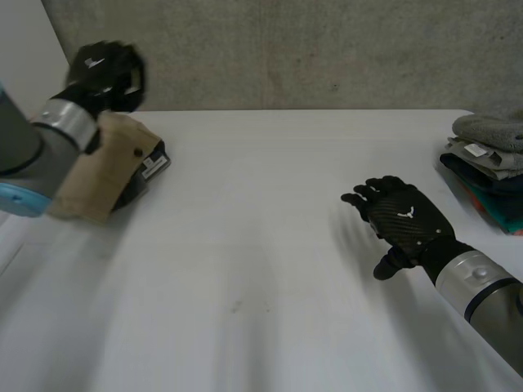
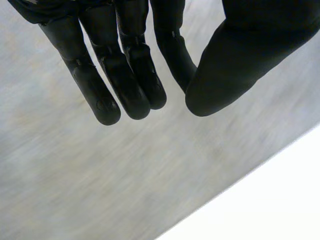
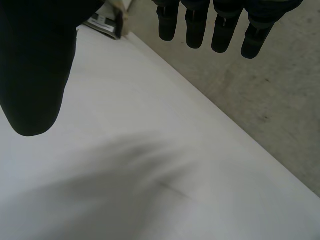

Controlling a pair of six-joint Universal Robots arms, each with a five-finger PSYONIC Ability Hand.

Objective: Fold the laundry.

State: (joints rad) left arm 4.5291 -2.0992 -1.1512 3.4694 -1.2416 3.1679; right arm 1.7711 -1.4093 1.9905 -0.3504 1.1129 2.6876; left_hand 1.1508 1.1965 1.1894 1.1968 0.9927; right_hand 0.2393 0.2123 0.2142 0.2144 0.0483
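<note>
A folded tan garment point(image 1: 110, 163) lies on a dark one at the table's far left, with a white label showing at its right end. The same label end of that tan garment point(image 3: 111, 19) appears beyond my right hand's thumb. My left hand point(image 1: 105, 72) is raised above and behind that pile, in front of the wall. Its fingers point(image 2: 125, 80) are drawn in towards the thumb and hold nothing. My right hand point(image 1: 402, 219) hovers palm down over the right part of the white table point(image 1: 261, 269), fingers point(image 3: 200, 25) spread straight, with nothing in it.
A stack of folded clothes point(image 1: 489, 163) with a grey piece on top sits at the table's right edge. A concrete wall point(image 1: 310, 49) runs behind the table's far edge. My left forearm point(image 1: 41, 147) covers part of the tan pile.
</note>
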